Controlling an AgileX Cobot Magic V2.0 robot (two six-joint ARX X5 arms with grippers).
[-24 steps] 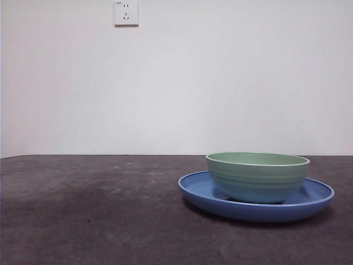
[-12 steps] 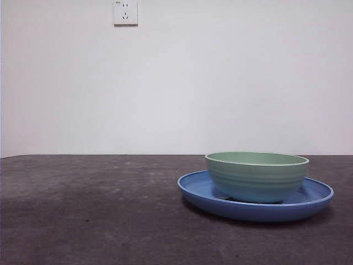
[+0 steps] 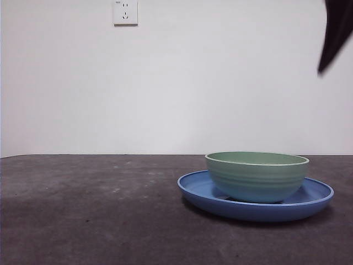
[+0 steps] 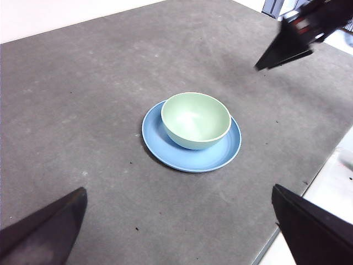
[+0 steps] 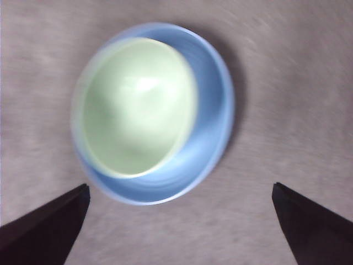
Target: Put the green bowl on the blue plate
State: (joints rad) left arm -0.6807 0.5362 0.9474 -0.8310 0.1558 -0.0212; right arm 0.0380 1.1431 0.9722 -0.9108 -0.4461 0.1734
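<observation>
The green bowl (image 3: 256, 176) stands upright inside the blue plate (image 3: 248, 208) on the right part of the dark table. Nothing touches either one. My right gripper (image 5: 179, 221) hangs open and empty high above the bowl (image 5: 135, 105) and plate (image 5: 212, 116), in a motion-blurred picture. Its black tip (image 3: 333, 38) shows at the top right corner of the front view, and it also appears as the dark gripper (image 4: 298, 36) in the left wrist view. My left gripper (image 4: 179, 221) is open and empty, held high and well back from the bowl (image 4: 196, 118) and plate (image 4: 204, 157).
A white wall socket (image 3: 126, 12) sits on the pale wall behind the table. The grey table's edge (image 4: 309, 187) runs well away from the plate in the left wrist view.
A black arm tip has come into the top right corner of the front view. The bowl and plate have not moved.
</observation>
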